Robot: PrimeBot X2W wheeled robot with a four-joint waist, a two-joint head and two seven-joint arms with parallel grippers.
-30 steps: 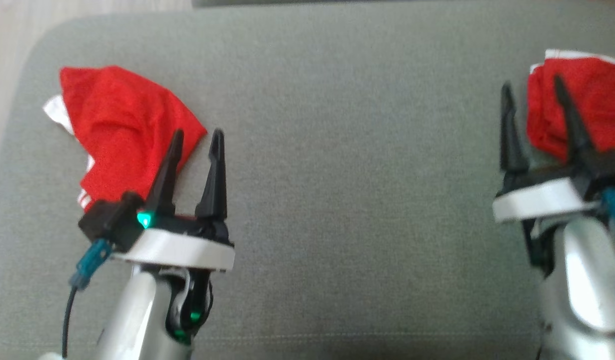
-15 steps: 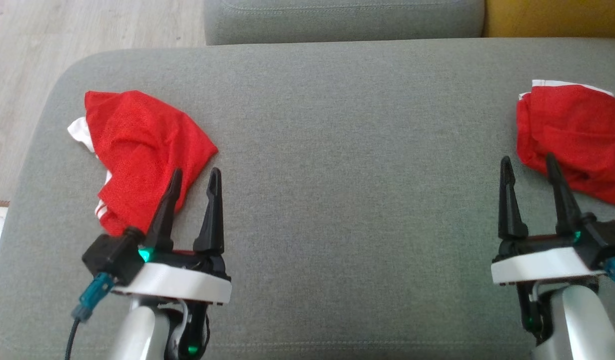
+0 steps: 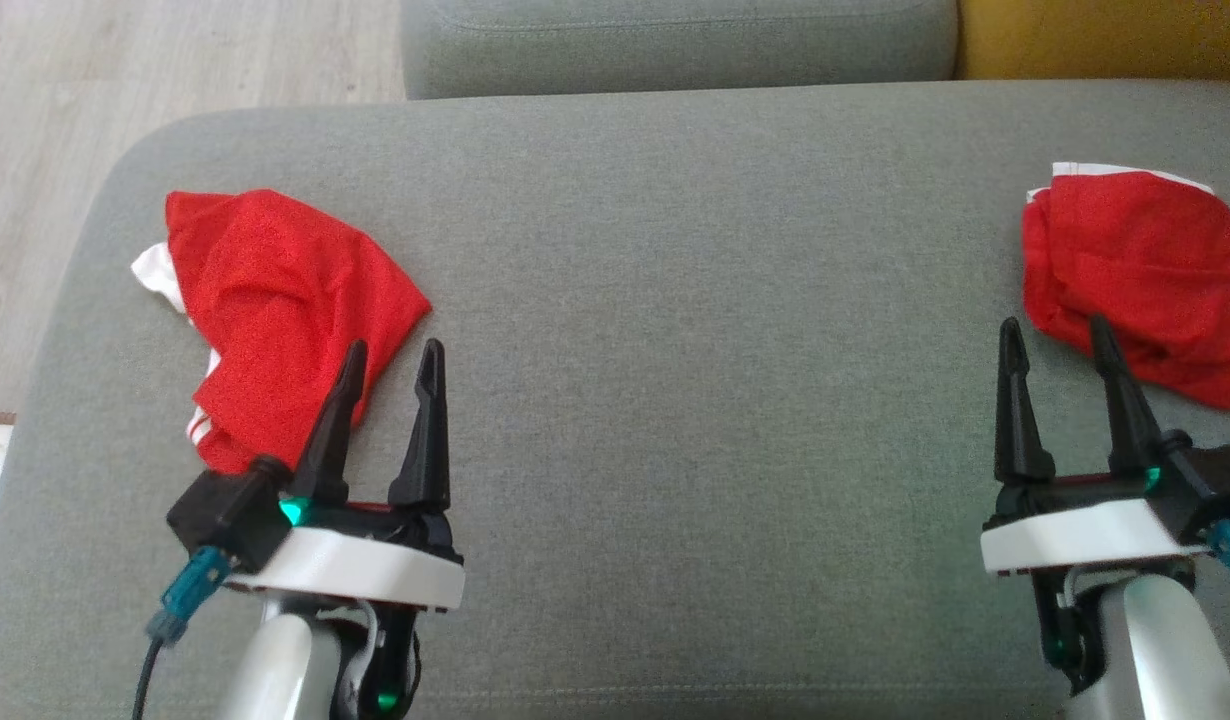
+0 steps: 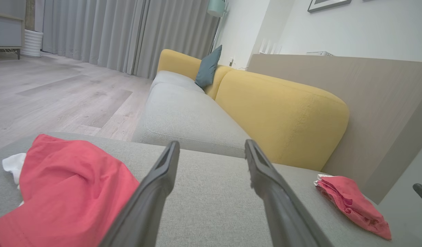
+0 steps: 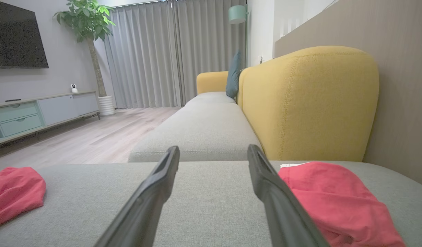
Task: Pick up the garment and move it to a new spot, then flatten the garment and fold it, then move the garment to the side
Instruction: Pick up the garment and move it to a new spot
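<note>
Nearest, the left end effector [image 3: 394,345] and the right end effector [image 3: 1053,322] hover over the grey woven sofa seat [image 3: 695,300], their tapered dark fingers spread and holding nothing. Just beyond the left one lies a crumpled red mesh garment [image 3: 275,300] with white trim. A second rumpled red garment [image 3: 1140,265] lies by the right one. Behind rises a rounded yellow backrest [image 5: 310,103].

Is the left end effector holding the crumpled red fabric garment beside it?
No, the left end effector stands open and empty; the crumpled red fabric garment lies on the grey fabric cushion.
</note>
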